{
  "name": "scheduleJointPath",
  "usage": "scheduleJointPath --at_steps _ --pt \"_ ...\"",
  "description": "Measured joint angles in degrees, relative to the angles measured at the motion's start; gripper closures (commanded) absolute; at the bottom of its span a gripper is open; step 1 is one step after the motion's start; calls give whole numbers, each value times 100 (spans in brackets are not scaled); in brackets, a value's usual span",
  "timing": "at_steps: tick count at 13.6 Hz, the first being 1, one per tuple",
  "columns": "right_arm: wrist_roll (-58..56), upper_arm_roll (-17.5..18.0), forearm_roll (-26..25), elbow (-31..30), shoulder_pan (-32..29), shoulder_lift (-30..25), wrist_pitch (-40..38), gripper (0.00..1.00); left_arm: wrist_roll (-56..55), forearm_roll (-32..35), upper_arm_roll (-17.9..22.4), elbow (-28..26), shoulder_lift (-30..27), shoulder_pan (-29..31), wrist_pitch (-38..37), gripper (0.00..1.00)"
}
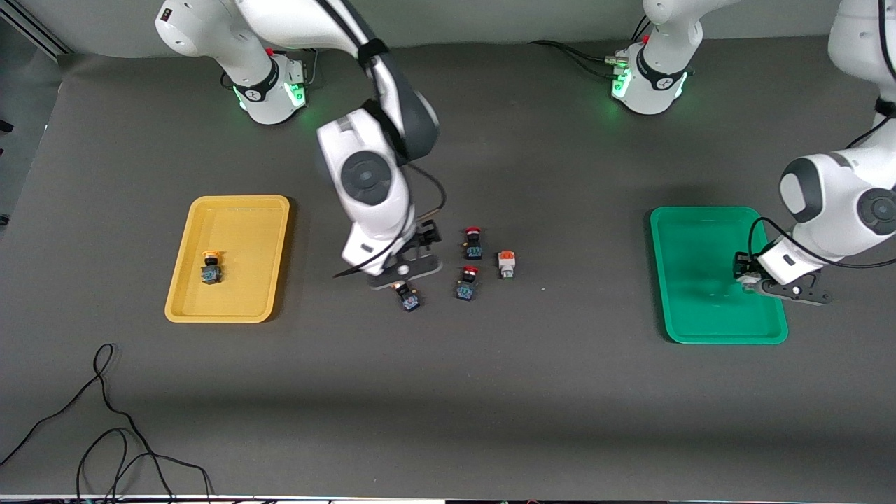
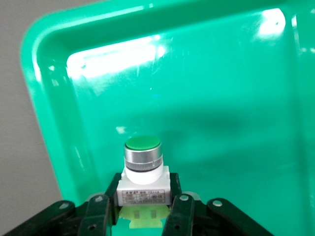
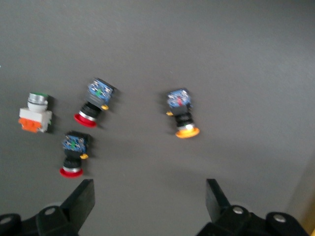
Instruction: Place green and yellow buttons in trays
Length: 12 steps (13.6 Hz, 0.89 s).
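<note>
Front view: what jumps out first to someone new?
The two bright trays: the yellow tray toward the right arm's end of the table already holds a yellow-capped button, and the green tray lies toward the left arm's end. The left gripper grips a green-capped button over the green tray. The right gripper, fingers open, hovers over the loose cluster mid-table: another yellow-capped button, two red-capped ones and a green-capped one.

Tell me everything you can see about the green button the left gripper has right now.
The green button has a round green cap set in a shiny metal collar on a white square body that carries a small printed label; it looks like plastic with a metallic ring. The left gripper is shut on the body, a black finger pressing each side, with the cap pointing away from the wrist. It is held over the green tray, at the edge toward the left arm's end of the table. It does not touch the tray floor.
</note>
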Motion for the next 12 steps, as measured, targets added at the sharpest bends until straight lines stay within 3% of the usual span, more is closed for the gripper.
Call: scheduleJointPath --at_steps 2,3,4,6,7,8,10,12 --pt "-41 16 0 -393 -91 124 907 0 1 1 0 -37 220 75 264 100" --pt "-117 70 0 -679 -151 211 1430 0 2 2 1 -41 302 117 352 92" --pt "-173 159 0 -907 -200 337 1901 0 3 2 -4 -38 333 144 399 1" --pt "-183 385 36 -1111 -238 727 2681 0 3 3 -8 -36 325 151 399 0" --pt "-183 485 102 -1122 -230 932 2968 9 4 4 -10 -35 327 152 399 0" --pt "-182 529 153 -1120 -208 1097 3138 30 4 5 -16 -31 323 151 389 0" --pt "-181 541 205 -1106 -191 1227 3217 62 4 5 -48 26 215 151 146 0" --pt "-181 533 212 -1053 -216 1209 3214 73 2 4 -123 178 -153 146 -542 0"
